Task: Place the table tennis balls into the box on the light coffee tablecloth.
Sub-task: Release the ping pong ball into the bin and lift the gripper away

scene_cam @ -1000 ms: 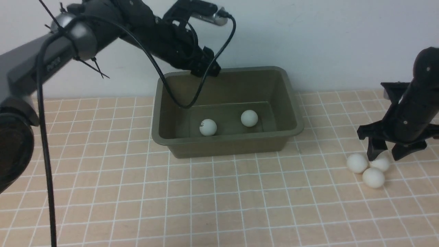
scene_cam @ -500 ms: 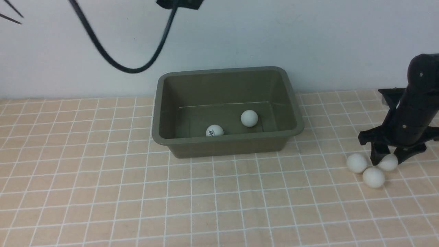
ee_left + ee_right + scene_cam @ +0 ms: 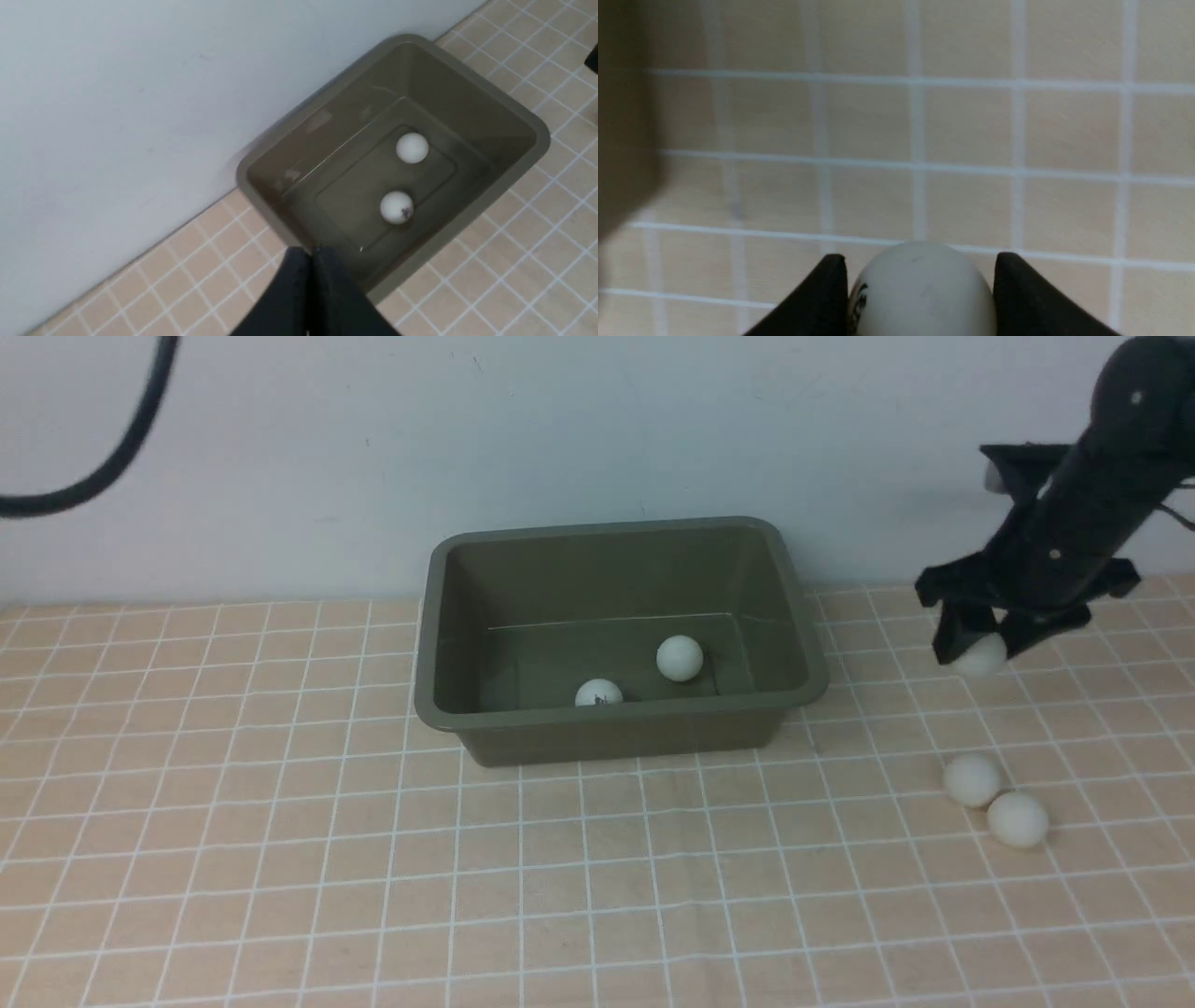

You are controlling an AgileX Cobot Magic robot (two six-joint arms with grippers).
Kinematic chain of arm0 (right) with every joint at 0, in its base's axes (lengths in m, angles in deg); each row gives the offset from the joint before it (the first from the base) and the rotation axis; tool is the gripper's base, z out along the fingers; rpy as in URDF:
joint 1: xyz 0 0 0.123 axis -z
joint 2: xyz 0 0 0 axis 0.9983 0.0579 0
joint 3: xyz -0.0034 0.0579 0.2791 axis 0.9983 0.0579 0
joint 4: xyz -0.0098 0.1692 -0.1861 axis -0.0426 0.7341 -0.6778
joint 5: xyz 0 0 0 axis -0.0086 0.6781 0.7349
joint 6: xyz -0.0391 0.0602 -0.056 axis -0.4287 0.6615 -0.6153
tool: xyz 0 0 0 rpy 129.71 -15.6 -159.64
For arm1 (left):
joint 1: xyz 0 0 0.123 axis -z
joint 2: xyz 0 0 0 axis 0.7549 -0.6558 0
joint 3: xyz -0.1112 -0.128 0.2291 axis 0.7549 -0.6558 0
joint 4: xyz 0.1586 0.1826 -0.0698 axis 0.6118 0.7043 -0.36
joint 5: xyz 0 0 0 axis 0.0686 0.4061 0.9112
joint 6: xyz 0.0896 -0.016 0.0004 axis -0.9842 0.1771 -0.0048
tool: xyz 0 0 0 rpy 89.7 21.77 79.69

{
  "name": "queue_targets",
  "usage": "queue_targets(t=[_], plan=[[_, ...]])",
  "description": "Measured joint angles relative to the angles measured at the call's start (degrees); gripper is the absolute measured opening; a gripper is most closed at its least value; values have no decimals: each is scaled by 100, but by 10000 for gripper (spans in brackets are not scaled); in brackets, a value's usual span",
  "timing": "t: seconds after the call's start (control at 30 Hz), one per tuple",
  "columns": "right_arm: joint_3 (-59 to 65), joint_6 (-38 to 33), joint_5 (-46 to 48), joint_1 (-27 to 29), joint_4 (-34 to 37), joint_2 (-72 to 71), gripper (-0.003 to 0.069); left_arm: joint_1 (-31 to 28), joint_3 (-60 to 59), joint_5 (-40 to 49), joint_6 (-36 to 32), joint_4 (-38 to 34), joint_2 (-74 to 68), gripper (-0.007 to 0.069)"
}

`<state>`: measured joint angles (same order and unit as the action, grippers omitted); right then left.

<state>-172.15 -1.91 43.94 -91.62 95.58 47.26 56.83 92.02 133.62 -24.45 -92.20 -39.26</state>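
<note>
Since a second ago the right pincer (image 3: 980, 646) has risen off the tablecloth (image 3: 280, 803) with the held ball (image 3: 982, 659) clamped between its fingers. The left arm has swung out of the front view, leaving only a loop of black cable (image 3: 103, 476) in the upper left corner. The left wrist view alone shows the left pincer (image 3: 312, 261), its dark fingers pressed together on nothing, with the box (image 3: 537, 135) beyond the tips. The right wrist view adds a dark print on the held ball's (image 3: 922, 289) side, which the front view cannot show. The olive-green box (image 3: 425, 644) stands on the cloth against the pale wall (image 3: 560, 429). Inside it, the marked ball (image 3: 598, 693) lies half hidden behind the near wall, with the plain ball (image 3: 679, 658) near it. To the box's right, the farther loose ball (image 3: 971, 779) and the nearer loose ball (image 3: 1017, 819) sit touching on the table, below the raised pincer. The balls are matte white, the tub is smooth plastic with rounded corners and a flared rim, and the peach-tan cloth carries a thin white grid.
</note>
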Motion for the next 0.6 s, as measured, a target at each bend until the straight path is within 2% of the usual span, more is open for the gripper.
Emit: queue_targets(t=[0.07, 0.13, 0.33, 0.47, 0.6], plan=[[-249, -70, -10, -437, 109, 5, 367, -213, -808, -55, 0, 0, 717, -69], [-323, -76, -48, -591, 133, 5, 367, -272, -1178, -146, 0, 6, 1016, -69], [-653, -76, -632, -1363, 189, 5, 367, -404, -3720, -1302, 0, -29, 3005, -69], [-788, -76, -821, -1492, 275, 138, 367, -404, -4657, -1517, 0, -179, 3668, -69], [-843, -81, -804, -1497, 413, 509, 367, -404, -5587, -1570, 0, -711, 4264, -69]])
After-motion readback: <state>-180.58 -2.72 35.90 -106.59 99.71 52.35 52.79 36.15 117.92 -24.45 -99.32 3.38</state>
